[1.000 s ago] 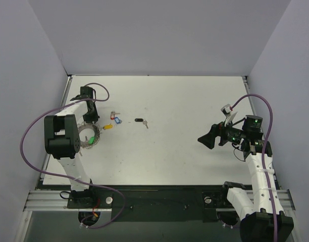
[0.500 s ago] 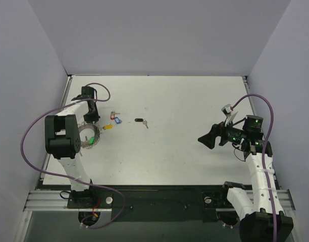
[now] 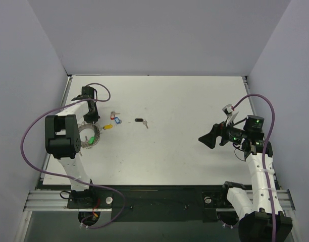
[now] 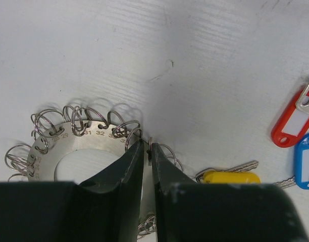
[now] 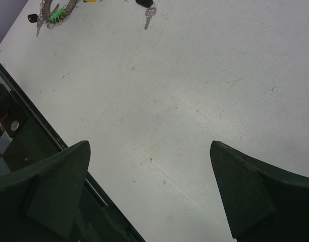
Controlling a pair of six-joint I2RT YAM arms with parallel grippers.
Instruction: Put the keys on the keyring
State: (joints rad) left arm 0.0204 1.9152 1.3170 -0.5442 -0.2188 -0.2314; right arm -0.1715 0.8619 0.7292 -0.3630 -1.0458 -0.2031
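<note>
From above, my left gripper sits at the far edge of the keyring. The keyring lies flat on the left side of the table with a green key on it. A yellow key, a red key and a blue key lie just to its right, and a black key lies nearer the middle. My right gripper hangs well apart on the right.

Left wrist: the jaws are almost together, and a wire loop on the keyring's rim stands between the tips. It looks pinched, though the narrow gap makes that hard to confirm. The yellow key lies just beside the fingers.

Right wrist: the jaws are wide apart and hold nothing. The keyring is small in the top left corner.
</note>
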